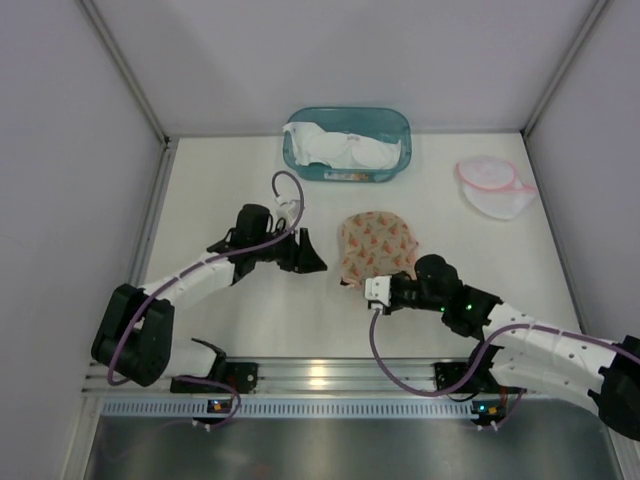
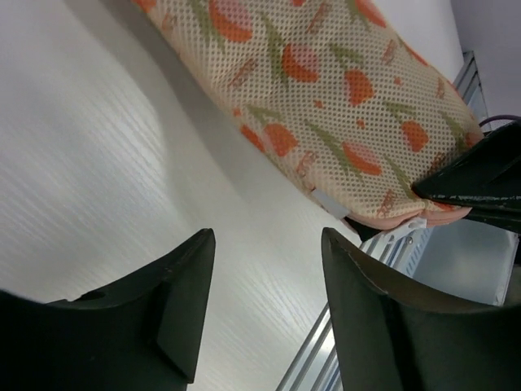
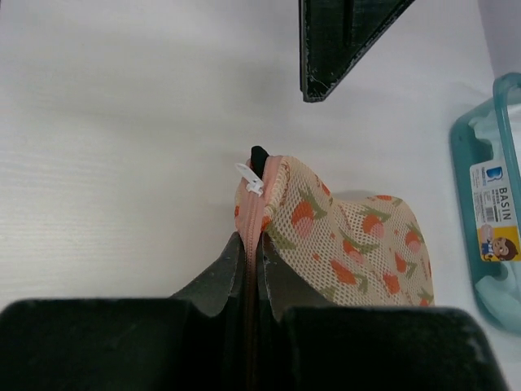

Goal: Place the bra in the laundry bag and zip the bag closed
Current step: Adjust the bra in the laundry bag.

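Orange floral mesh laundry bag (image 1: 378, 245) lies mid table (image 1: 300, 320); its contents are hidden, can't tell if the bra is inside. Right gripper (image 3: 248, 244) is pinched tight on the bag's pink zipper seam, white zip pull (image 3: 249, 179) just past its tips. Left gripper (image 2: 264, 277) gapes empty just left of the bag. Teal basin (image 1: 350, 110) at the back holds white cloth, hard to identify. White table, pale walls (image 1: 350, 60) around
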{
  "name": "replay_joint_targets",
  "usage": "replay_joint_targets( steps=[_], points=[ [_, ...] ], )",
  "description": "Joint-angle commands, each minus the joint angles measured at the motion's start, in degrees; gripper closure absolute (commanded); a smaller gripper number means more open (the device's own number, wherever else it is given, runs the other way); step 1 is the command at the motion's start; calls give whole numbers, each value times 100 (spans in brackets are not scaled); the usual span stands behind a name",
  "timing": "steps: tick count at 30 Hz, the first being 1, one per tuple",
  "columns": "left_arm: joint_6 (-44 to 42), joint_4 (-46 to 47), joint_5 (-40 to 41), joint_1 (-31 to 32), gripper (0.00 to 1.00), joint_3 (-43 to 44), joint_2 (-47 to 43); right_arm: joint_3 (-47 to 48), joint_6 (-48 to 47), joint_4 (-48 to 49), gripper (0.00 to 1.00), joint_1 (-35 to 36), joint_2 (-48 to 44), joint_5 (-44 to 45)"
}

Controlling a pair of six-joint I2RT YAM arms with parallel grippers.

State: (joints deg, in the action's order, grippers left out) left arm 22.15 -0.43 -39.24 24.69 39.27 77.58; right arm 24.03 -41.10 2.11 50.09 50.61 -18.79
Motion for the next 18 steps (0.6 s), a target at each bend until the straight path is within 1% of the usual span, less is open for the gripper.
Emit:
replay_joint_targets(
  steps=[1,2,3,4,5,6,7,8,10,11,14,18],
  points=[
    [304,631,-310,-78,38,169,-253,287,401,255,100,-52,-139,-460],
    [751,797,-573,-139,38,152,-139,243,384,377,100,-60,-122,-390],
    [1747,1294,-793,-288,37,134,-68,147,384,465,100,-60,-95,-180],
    [2192,1421,-978,-315,32,99,-33,93,427,570,100,-52,-17,-30],
    [2580,1553,-1032,-315,31,38,-33,58,445,676,100,-51,45,171],
    [3314,1902,-1059,-298,30,-58,-67,32,454,799,100,-34,176,269],
    [3618,2062,-1085,-280,29,-286,-216,14,497,896,100,-25,247,357],
    [3951,2064,-1059,-263,23,-375,-304,14,524,975,100,-16,317,463],
    [4217,2064,-876,-158,20,-586,-593,31,586,1133,100,-16,493,464],
    [4488,2064,-787,-122,13,-778,-665,31,612,1186,100,-8,520,411],
    [4937,2283,-629,114,12,-964,-727,-12,586,1318,100,54,625,367],
    [5255,2556,-453,264,12,-938,-639,49,586,1318,100,133,748,332]
  ],
)
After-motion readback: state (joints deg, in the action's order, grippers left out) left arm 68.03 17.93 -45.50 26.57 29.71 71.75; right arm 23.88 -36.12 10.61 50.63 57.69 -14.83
